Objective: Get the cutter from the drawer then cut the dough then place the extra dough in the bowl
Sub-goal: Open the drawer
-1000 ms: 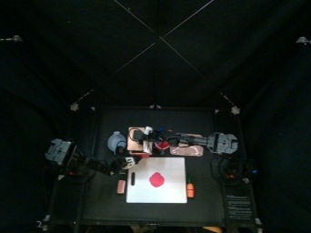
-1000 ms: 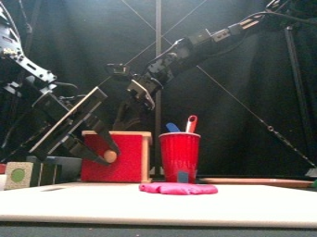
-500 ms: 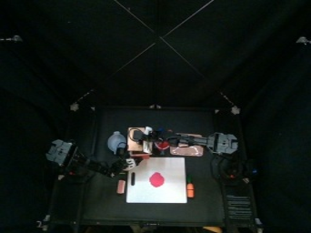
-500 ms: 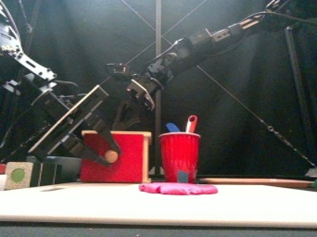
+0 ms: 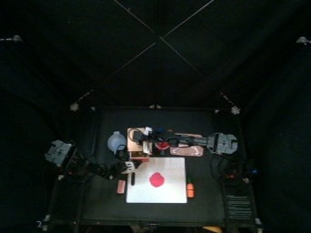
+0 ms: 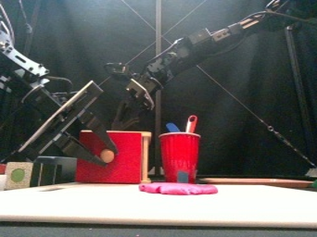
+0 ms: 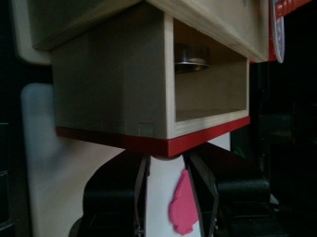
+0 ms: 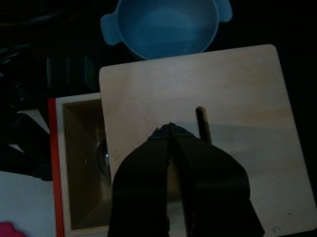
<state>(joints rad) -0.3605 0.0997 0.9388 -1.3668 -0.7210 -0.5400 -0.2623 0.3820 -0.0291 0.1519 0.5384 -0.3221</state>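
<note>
Drawer open, cutter inside it, both claws at the box.

Back left you have the blue-grey bowl (image 8: 168, 23), just beside the wooden box (image 8: 210, 93). Your left claw (image 7: 164, 167) points at the red drawer front (image 7: 148, 143), jaws a narrow gap apart, the drawer's knob between them. The drawer stands out from the box, and the metal cutter (image 7: 190, 63) lies inside. Your right claw (image 8: 171, 134) is over the box top beside the slot, jaws closed to a point and empty; contact cannot be told. Right of the box stands the red cup (image 6: 180, 155). In front, the dough (image 6: 177, 189) lies flat on the white board (image 5: 176, 173).
</note>
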